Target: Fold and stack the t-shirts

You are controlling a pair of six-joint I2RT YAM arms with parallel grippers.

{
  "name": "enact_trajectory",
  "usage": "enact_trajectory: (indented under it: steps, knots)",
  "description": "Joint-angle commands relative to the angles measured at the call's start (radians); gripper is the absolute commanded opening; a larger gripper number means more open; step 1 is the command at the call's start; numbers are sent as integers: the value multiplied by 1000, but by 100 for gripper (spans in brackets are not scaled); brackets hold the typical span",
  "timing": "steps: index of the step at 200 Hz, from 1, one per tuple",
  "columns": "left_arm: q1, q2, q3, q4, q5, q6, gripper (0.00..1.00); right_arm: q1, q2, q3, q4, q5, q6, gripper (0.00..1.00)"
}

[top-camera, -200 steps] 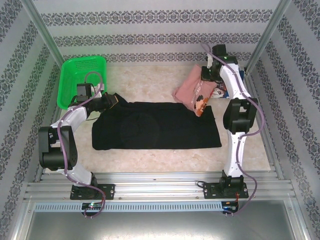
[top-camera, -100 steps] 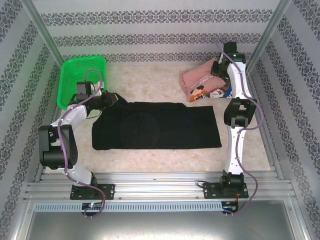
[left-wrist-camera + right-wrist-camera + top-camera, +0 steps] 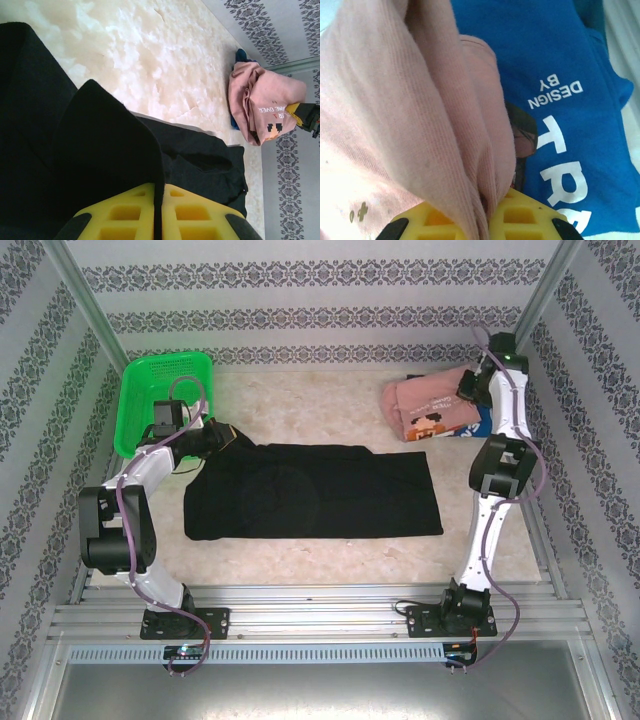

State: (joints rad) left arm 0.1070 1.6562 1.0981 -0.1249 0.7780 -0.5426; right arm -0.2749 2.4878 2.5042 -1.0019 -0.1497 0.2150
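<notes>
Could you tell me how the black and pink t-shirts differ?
The black t-shirt lies spread out mid-table; the pink t-shirt is folded in the far right corner. The black one is plain; the pink one carries dark print. Both are pinched: black by the left gripper, pink by the right gripper.

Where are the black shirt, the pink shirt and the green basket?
black shirt (image 3: 320,495): top view, middle of the cloth.
pink shirt (image 3: 420,400): top view, its upper fold.
green basket (image 3: 160,385): top view, bare mesh floor.

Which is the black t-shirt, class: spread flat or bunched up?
Spread flat: the black t-shirt lies as a wide rectangle, only its far-left corner raised, pinched in the left gripper.
</notes>
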Motion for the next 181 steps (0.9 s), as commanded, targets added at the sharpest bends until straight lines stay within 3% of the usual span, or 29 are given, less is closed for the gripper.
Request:
enact_trajectory:
  steps: [1,30,50,64,93,144,159,181]
  knots:
    - [11,1,30,-45,7,41,10,-34,-41,-2,45,4,35,0]
    - [11,-15,20,-61,-4,49,10,-69,-51,-54,89,-25,73,1]
    - [10,-18,12,-60,-9,49,10,-69,-48,-78,115,-34,75,17]
    - [10,-19,12,-61,-10,48,10,-69,-36,-79,109,-29,89,42]
    - [8,-28,35,-80,-8,59,10,-70,-73,-127,106,30,90,61]
    - [-9,-39,65,-53,0,53,10,-41,-331,-411,174,206,103,78]
    - [-9,-42,59,-29,-4,42,10,-10,-443,-561,227,213,89,80]
    - [-9,-35,57,-13,-2,35,10,39,-584,-771,290,124,76,83]
